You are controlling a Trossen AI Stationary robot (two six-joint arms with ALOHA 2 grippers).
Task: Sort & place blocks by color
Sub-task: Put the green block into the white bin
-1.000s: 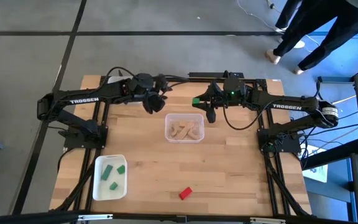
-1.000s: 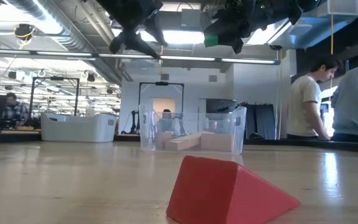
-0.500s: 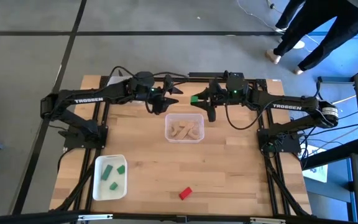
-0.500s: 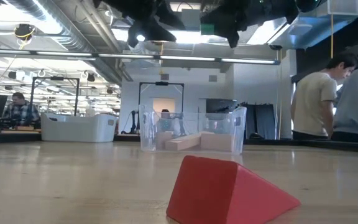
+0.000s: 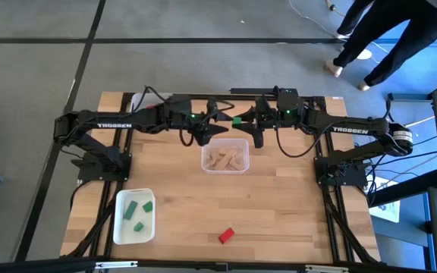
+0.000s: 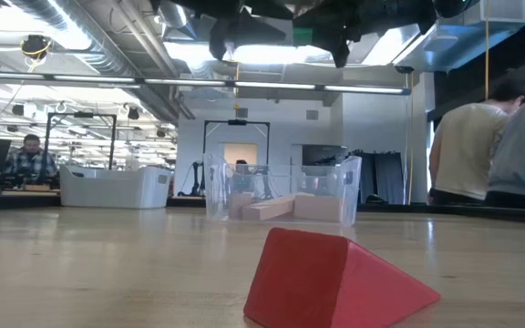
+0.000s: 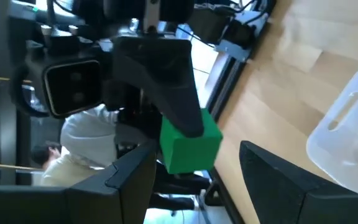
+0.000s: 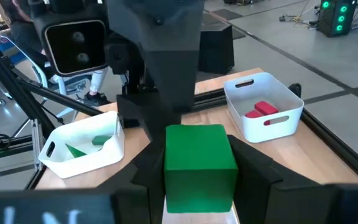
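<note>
A green block hangs high over the table's far middle, with my right gripper shut on it. My left gripper faces it from the table's left, open. In the left wrist view its fingers stand on either side of the green block, and I cannot tell whether they touch it. Just nearer than the block and far below it, a clear tray holds light-wood blocks. A red block lies on its flat side near the front edge. My right gripper pinches the green block's two opposite sides between its two fingers. The fingers come nearly level from the table's right. The block's free end sticks out past the fingertips toward my left gripper. It is lifted clear of everything, well above the table.
A white tray with green blocks stands at the front left. In the right wrist view another white tray holds red blocks. People stand beyond the table's far right corner.
My left gripper has gone toward the table's right, up to the green block, and has tipped from slanting down to nearly level. My right gripper has stayed in place with the block.
</note>
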